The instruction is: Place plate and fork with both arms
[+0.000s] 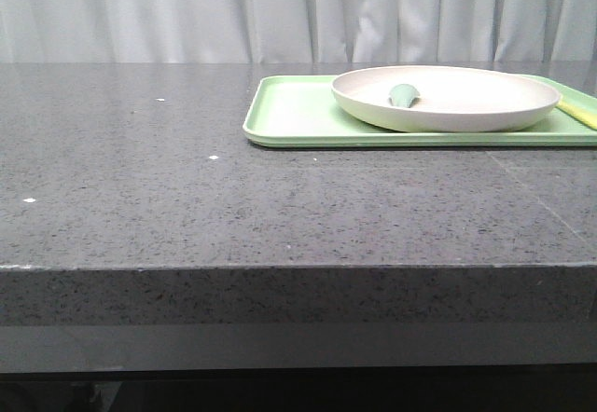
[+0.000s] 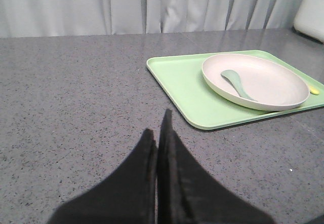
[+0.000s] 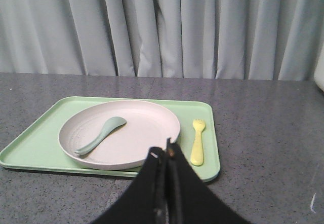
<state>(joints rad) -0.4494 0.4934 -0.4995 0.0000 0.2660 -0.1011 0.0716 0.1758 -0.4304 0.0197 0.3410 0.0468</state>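
Plate [image 1: 448,98] first: in the front view this cream-white dish sits in the upper right of the frame on a light-green tray [image 1: 289,118], which rests on the dark speckled table [image 1: 233,207] before a pale curtain [image 1: 187,11]. A sage-green spoon [image 1: 403,94] lies inside the plate, and a sliver of the yellow fork [image 1: 580,112] shows at the right edge, on the tray just beside the plate. Neither gripper appears here.

In the left wrist view the left gripper [image 2: 158,133] fills the lower centre — its black fingers pressed together, pinching nothing, above bare table. The plate [image 2: 273,82] and tray [image 2: 187,82] lie in the upper right, well apart from it, with the spoon [image 2: 235,83] in the plate and the fork's tip [image 2: 314,89] peeking past the rim.

In the right wrist view the right gripper [image 3: 166,155] is likewise closed and empty at the lower centre, near the tray's [image 3: 35,143] front edge. The plate [image 3: 136,127] holds the spoon [image 3: 100,135] — the fork [image 3: 197,142] lies on the tray to its right.
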